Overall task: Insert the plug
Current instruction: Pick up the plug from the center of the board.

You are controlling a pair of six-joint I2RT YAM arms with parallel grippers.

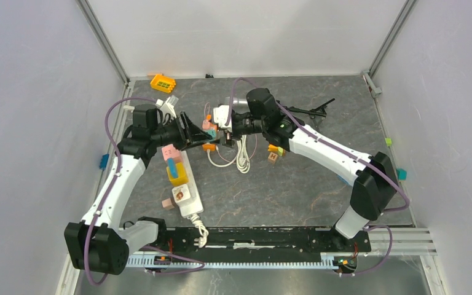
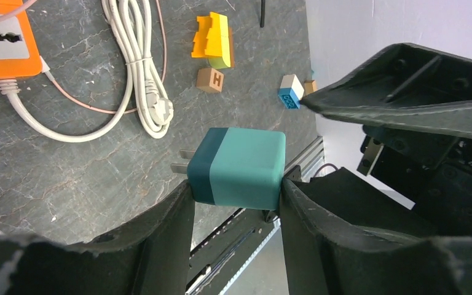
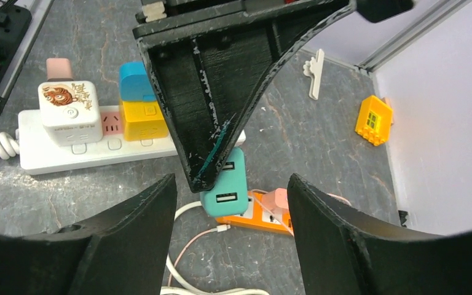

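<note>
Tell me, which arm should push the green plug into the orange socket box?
Right. The left gripper clamps the teal plug, prongs bare, near the orange power strip. The right gripper is open, holding nothing.

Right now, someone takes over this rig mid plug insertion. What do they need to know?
Left gripper: shut on the teal charger, prongs bare, held above the table.
Right gripper: jaws open on either side of the charger and a left finger, not gripping.
Orange power strip lies on the table close by the charger. The white power strip carries other adapters.
Done: charger picked up.
Still to do: pass the charger to the right gripper, line the prongs up with a free socket and push in. The target strip is the orange one.
</note>
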